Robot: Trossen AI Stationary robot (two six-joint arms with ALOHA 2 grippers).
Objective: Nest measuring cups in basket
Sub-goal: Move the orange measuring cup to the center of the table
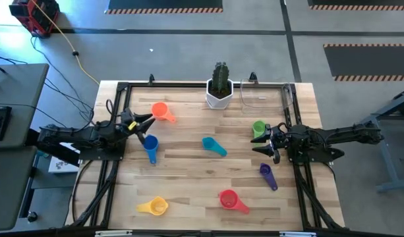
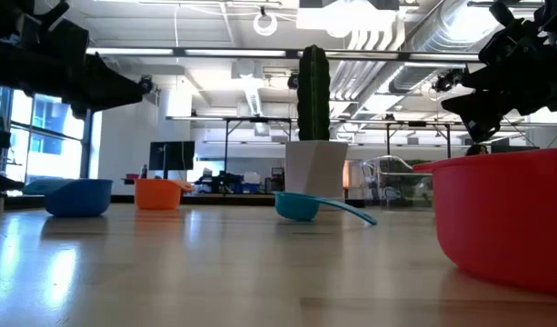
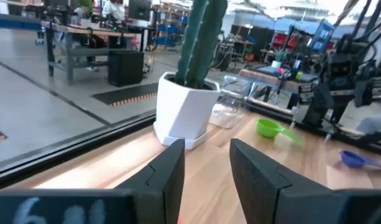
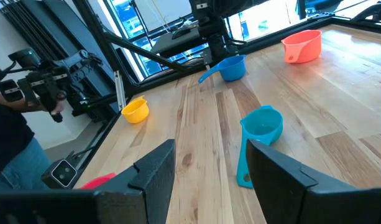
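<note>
Seven cups lie apart on the wooden table, each resting on its base: orange (image 1: 161, 112), blue (image 1: 151, 145), teal (image 1: 213, 146), green (image 1: 258, 128), purple (image 1: 267, 174), red (image 1: 231, 199) and yellow (image 1: 154, 207). The clear basket (image 1: 261, 95) stands at the far edge, to the right of the cactus pot. My left gripper (image 1: 144, 125) hovers open between the orange and blue cups; its wrist view (image 3: 206, 168) faces the pot and basket (image 3: 234, 102). My right gripper (image 1: 262, 141) hovers open just near of the green cup, facing the teal cup (image 4: 261, 127).
A white pot with a cactus (image 1: 220, 89) stands at the middle of the far edge, beside the basket. Black frame rails (image 1: 109, 164) run along the table's left and right sides. A person (image 4: 10, 143) shows beyond the table's left side in the right wrist view.
</note>
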